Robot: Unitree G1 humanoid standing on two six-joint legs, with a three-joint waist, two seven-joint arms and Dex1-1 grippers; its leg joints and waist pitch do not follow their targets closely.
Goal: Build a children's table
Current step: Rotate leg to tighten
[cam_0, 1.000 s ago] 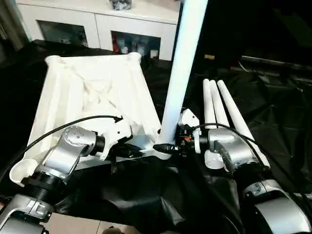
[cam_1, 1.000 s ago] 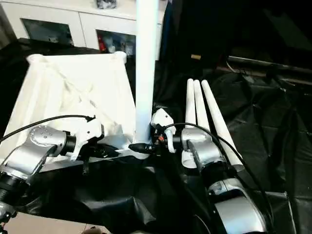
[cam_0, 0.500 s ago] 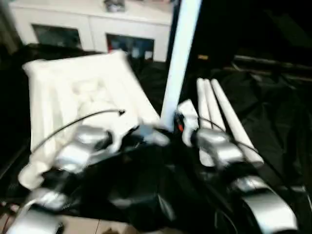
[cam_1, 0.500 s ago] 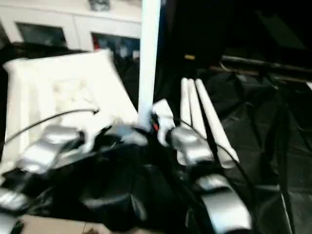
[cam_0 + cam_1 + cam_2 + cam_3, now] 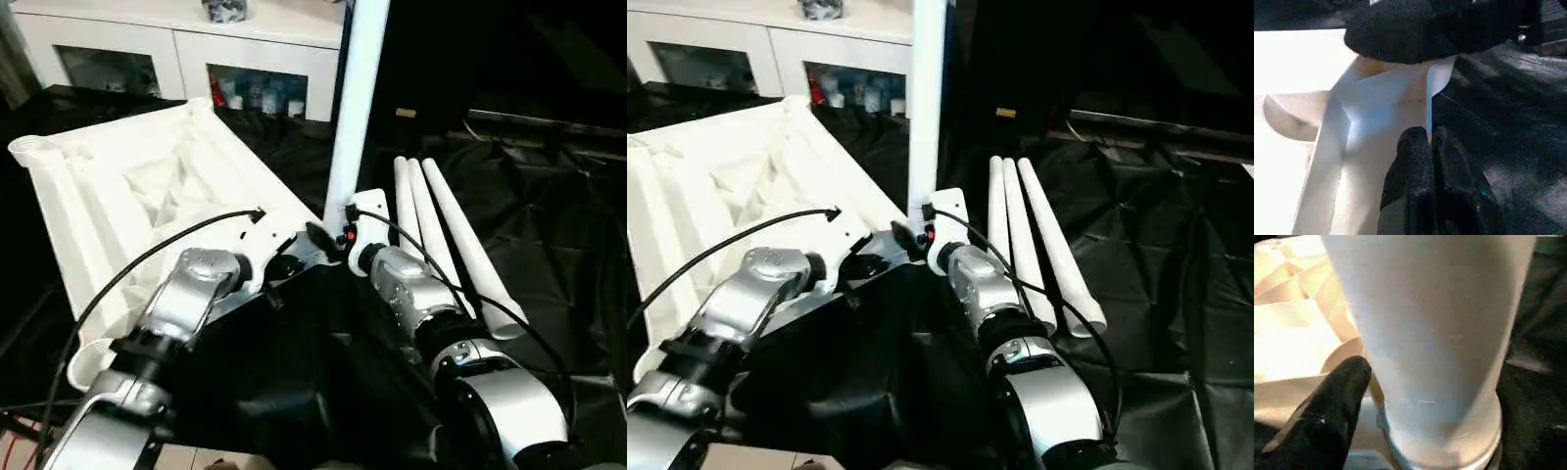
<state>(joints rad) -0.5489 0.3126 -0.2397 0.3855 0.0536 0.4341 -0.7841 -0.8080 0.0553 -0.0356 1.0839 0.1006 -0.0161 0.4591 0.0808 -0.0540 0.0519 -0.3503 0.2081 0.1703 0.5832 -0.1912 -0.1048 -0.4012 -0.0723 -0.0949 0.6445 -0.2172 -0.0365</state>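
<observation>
The left end effector (image 5: 1427, 161) pinches the table top's (image 5: 137, 186) near rim; the right end effector (image 5: 338, 238) clasps the upright leg (image 5: 355, 98) at its corner socket. Three legs (image 5: 436, 235) lie beside it.

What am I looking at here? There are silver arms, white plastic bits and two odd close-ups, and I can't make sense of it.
This is a two-armed humanoid robot putting together a children's table. The two wide pictures come from cameras in its head, looking down over its own silver forearms. The big white ribbed slab is the tabletop, lying upside down on black sheeting. One leg stands upright at the slab's near corner, and three spare legs lie beside it. The close-ups come from cameras on the wrists. In one, the left gripper pinches a thin edge of the tabletop. In the other, a black finger of the right gripper rests against the upright leg's base.
</observation>
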